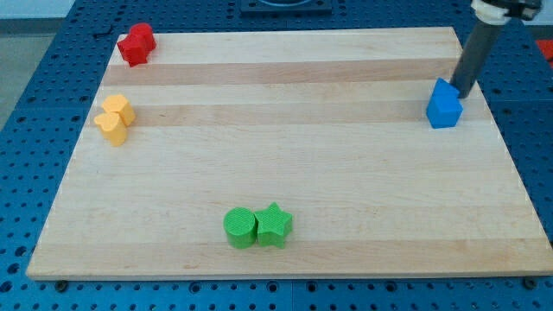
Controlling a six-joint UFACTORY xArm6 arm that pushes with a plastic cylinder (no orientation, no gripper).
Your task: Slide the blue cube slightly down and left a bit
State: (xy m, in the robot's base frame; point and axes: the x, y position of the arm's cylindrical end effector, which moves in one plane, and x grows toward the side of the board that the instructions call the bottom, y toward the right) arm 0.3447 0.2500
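The blue cube (444, 106) sits near the right edge of the wooden board (294, 138), in the upper part of the view. My tip (460, 93) is at the end of the dark rod that comes down from the view's top right. It stands right against the cube's upper right side, touching or nearly touching it.
A red block (136, 44) sits at the board's top left corner. A yellow heart-like block (115, 119) lies near the left edge. A green cylinder (239, 227) and a green star (274, 225) sit side by side near the bottom centre. A blue perforated table surrounds the board.
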